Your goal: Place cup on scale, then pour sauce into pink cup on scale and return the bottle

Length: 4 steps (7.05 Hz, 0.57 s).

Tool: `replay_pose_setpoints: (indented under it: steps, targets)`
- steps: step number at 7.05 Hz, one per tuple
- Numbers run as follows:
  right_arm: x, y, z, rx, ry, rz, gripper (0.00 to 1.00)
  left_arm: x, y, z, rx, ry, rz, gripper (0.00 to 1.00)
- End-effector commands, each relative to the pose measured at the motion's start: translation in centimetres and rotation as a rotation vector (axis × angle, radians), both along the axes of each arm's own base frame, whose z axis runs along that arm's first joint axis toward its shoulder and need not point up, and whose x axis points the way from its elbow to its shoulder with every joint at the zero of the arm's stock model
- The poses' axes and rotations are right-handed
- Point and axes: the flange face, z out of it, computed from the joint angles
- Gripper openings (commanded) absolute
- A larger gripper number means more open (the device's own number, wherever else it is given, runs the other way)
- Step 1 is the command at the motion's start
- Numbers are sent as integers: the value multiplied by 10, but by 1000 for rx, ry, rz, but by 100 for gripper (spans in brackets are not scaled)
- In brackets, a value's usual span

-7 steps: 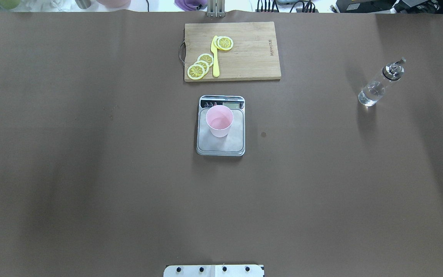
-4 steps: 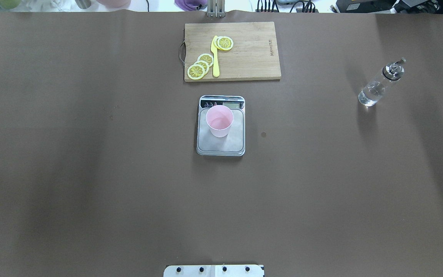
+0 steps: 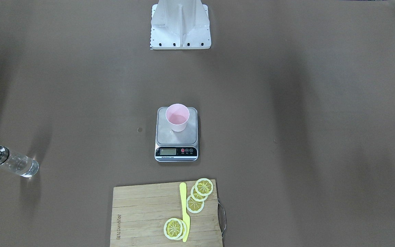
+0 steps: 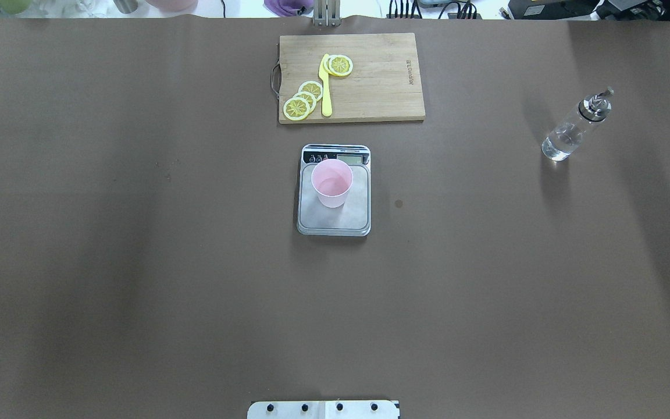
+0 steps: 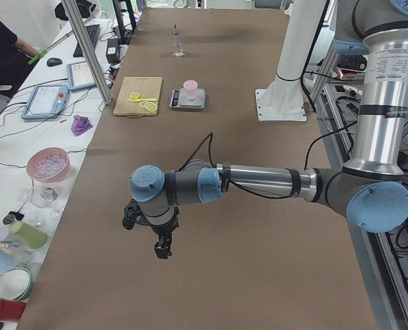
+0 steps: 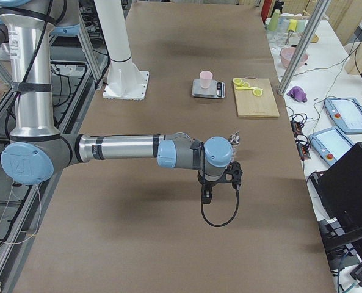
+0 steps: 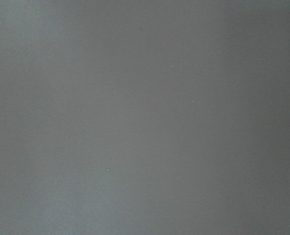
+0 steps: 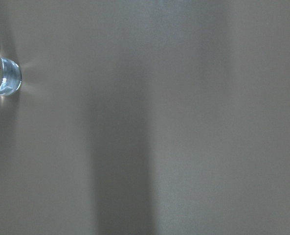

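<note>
1. Nothing has moved since the earlier overhead pictures: the cup, scale and bottle sit in the same spots on the surface.
2. The cup stands upright on the scale, near the middle of the platform and short of the display strip.
3. The bottle stands upright, well apart from the scale at about 2 o'clock, with clear liquid in its lower part.
4. At 12 o'clock from the scale lies a cutting board with lemon slices and a yellow knife.
5. The arms show only in the side views. The right arm reaches out near the bottle, and the left arm reaches over bare surface.
6. I cannot tell whether the left jaws or the right jaws are open or closed. Neither has the cup or the bottle, which both stand free.
7. The cup placement looks done. A faint curve inside the cup may be liquid, but I cannot tell, so the pour may be either ahead or finished.
8. If the pour is ahead, the right arm should come down on the bottle's body and lift it straight. It should then carry it toward 8 o'clock to the cup and tip the spout over the rim.
</note>
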Motion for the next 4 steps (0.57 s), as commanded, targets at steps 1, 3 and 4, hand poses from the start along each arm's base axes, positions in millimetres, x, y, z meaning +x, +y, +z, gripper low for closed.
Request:
replay_pose_setpoints:
  steps: [1,3,4]
  targets:
    - [0,1,4,-10,0,0,100,1,-1,-5,12,0,3,99]
    - [0,1,5,-11,0,0,100,0,-1,-8,20,-2,2,99]
    - [0,1,5,-13,0,0,100,0,-1,-9,20,-2,2,99]
